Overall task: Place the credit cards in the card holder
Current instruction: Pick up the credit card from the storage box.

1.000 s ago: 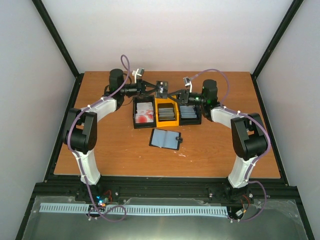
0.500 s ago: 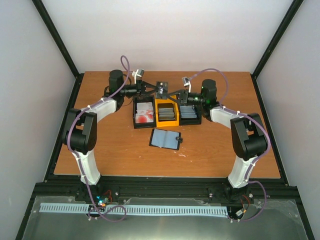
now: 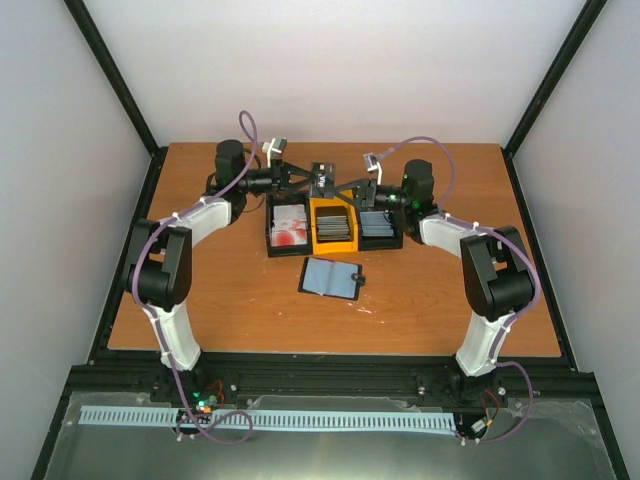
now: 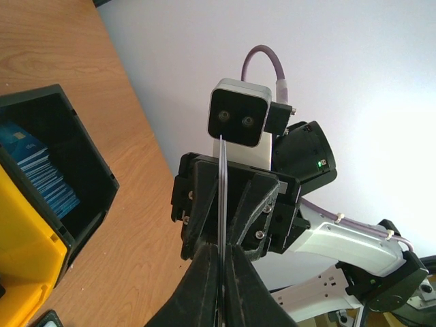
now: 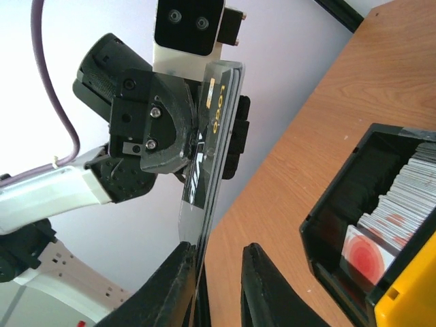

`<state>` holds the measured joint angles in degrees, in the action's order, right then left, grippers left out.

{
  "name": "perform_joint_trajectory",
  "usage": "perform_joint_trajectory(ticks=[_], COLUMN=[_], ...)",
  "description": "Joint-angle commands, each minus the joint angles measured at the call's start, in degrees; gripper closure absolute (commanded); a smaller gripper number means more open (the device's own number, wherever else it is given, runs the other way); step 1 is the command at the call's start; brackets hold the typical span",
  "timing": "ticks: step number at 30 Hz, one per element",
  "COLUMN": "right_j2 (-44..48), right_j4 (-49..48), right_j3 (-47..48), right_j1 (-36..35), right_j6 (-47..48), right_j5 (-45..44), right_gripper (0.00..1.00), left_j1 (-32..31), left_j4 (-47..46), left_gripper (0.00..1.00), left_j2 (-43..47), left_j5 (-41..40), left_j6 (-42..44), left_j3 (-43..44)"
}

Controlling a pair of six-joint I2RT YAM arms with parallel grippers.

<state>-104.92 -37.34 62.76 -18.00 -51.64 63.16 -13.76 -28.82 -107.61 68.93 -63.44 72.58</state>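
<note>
A dark grey credit card hangs in the air behind the bins, between my two grippers. My left gripper is shut on it; in the left wrist view the card shows edge-on, pinched at the fingertips. My right gripper is open around the card's other end: the card lies against one finger and the other finger stands apart. The card holder lies open on the table in front of the bins, pale blue-grey lining up.
Three bins stand in a row behind the holder: a black bin with white and red cards, a yellow bin with dark cards, and a black bin with blue cards. Dark frame rails edge the table.
The left arm's upper joints have shifted slightly to the left. Both grippers and the card stay where they were behind the bins.
</note>
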Motion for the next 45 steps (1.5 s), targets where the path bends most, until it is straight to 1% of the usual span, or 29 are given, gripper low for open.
perform_joint_trajectory(ticks=[1, 6, 8, 9, 14, 20, 25, 30, 35, 39, 41, 43, 45], right_j2=[1.4, -0.4, -1.0, -1.2, -0.9, -0.8, -0.8, -0.8, 0.1, 1.3, 1.8, 2.2, 2.1], right_j4=[-9.5, -24.2, -28.0, -28.4, -26.3, -27.5, -28.3, -27.8, -22.4, -12.1, -9.8, -13.5, -20.7], right_j3=[-1.6, -3.0, -3.2, -3.2, -3.3, -3.7, -4.1, -4.1, -3.6, -1.8, -1.6, -2.5, -3.8], right_j1=[-0.2, -0.1, 0.0, 0.0, 0.2, 0.5, 0.7, 0.8, 0.6, 0.3, 0.3, 0.3, 0.4], right_j6=[-4.8, -13.9, -16.9, -17.4, -15.6, -16.3, -16.7, -16.5, -12.5, -5.6, -3.8, -5.7, -10.0], right_j5=[2.0, 3.7, 4.0, 4.0, 3.9, 3.8, 3.7, 3.8, 4.0, 3.8, 3.7, 3.7, 3.7], right_gripper=[0.8, 0.8, 0.81, 0.81, 0.85, 0.88, 0.9, 0.91, 0.91, 0.91, 0.91, 0.9, 0.88], left_j1=[0.0, 0.1, 0.0, 0.0, 0.1, 0.2, 0.3, 0.3, 0.2, 0.1, 0.0, 0.0, 0.0], left_j4=[-4.2, -10.8, -12.6, -13.1, -15.1, -17.2, -21.1, -21.8, -22.3, -22.9, -22.5, -21.8, -21.0], left_gripper=[0.97, 0.98, 0.98, 0.98, 0.99, 0.99, 0.99, 0.99, 0.98, 0.98, 0.98, 0.98, 0.98], left_j2=[2.4, 2.1, 2.0, 2.1, 2.4, 2.4, 2.4, 2.6, 2.4, 2.3, 2.4, 2.3, 2.4], left_j5=[2.1, 4.1, 4.5, 4.7, 4.9, 5.3, 5.7, 5.7, 5.6, 5.7, 5.7, 5.6, 5.3], left_j6=[-1.4, -6.2, -7.5, -7.9, -9.4, -10.8, -13.6, -14.1, -14.4, -14.6, -14.3, -13.9, -13.2], left_j3=[0.0, -0.8, -1.0, -1.1, -1.3, -1.5, -2.1, -2.1, -2.2, -2.1, -2.1, -2.1, -2.2])
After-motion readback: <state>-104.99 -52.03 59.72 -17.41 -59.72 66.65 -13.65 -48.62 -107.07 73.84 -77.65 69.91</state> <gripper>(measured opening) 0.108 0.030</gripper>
